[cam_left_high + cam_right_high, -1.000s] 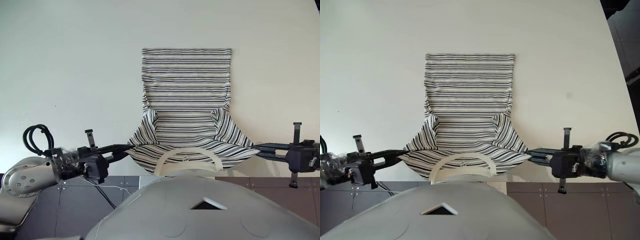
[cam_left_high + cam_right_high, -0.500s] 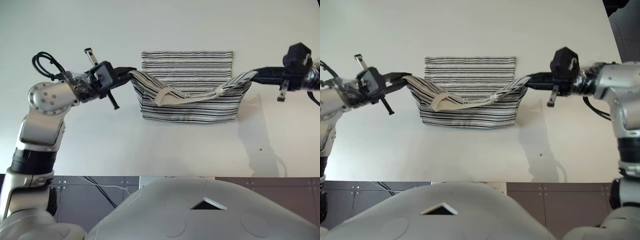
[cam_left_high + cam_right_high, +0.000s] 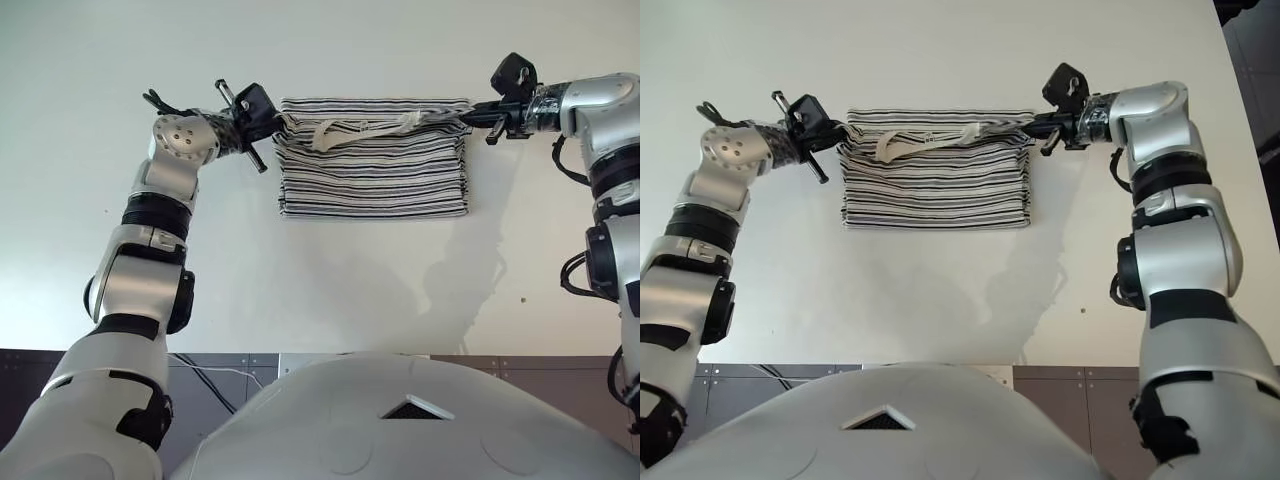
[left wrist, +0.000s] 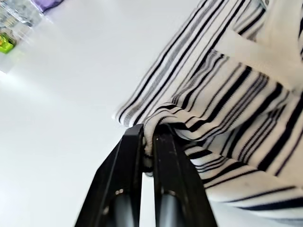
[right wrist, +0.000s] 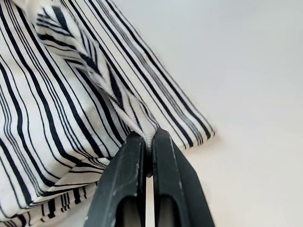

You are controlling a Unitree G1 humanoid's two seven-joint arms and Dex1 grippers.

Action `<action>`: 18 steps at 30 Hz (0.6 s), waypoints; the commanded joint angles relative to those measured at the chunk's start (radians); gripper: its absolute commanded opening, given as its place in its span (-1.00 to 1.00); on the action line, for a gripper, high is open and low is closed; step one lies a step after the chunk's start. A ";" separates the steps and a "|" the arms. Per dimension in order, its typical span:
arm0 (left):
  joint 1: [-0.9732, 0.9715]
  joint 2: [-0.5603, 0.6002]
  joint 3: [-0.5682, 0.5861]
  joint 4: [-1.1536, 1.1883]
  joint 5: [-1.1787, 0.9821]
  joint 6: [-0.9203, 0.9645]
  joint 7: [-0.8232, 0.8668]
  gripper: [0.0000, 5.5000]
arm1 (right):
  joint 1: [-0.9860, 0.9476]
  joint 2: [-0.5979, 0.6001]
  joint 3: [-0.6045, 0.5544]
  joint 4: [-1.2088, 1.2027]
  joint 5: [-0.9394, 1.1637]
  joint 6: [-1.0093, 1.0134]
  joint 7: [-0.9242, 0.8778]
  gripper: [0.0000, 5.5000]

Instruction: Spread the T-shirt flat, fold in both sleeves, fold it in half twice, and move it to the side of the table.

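Striped cotton, doubled on itself, makes a neat rectangle: one T-shirt (image 3: 375, 165) lies on one white table (image 3: 300, 290), with its pale neck band (image 3: 345, 130) showing along the far edge of the fold. The left gripper (image 3: 279, 121) holds the T-shirt's far left corner and the right gripper (image 3: 468, 117) holds its far right corner. On each, the two fingers pinch a small bunched tuck of cloth with a slight gap between them, as both wrist views make plain. Both arms are stretched out past the T-shirt's near edge, one on either side of it. The matched grip looks deliberate. Holding both corners at once lets the upper layer's edge be set on the layer beneath, though it hangs slack and rumpled in the middle. The cloth at the far edge looks slightly rumpled and raised where the fingers hold it, while the near edge lies flat and even. Judging by this, the sleeves are already folded in and the first halving is all but laid. A second fold and the move off to the side of the table are not yet done. By count there are two grippers, two pinched corners, one T-shirt and one table.
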 commanded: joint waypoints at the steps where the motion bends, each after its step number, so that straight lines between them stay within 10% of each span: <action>1: -0.044 -0.041 -0.006 0.123 0.057 -0.064 0.089 -0.63 | 0.001 0.039 -0.041 0.057 -0.026 -0.012 -0.089 -0.69; 8: -0.086 -0.074 0.085 0.205 0.028 -0.157 0.213 -0.19 | -0.025 0.093 -0.239 0.097 0.075 0.079 -0.207 -0.20; 18: -0.155 -0.109 0.167 0.250 0.020 -0.045 0.313 -0.18 | -0.002 0.153 -0.333 0.080 0.078 0.077 -0.368 0.20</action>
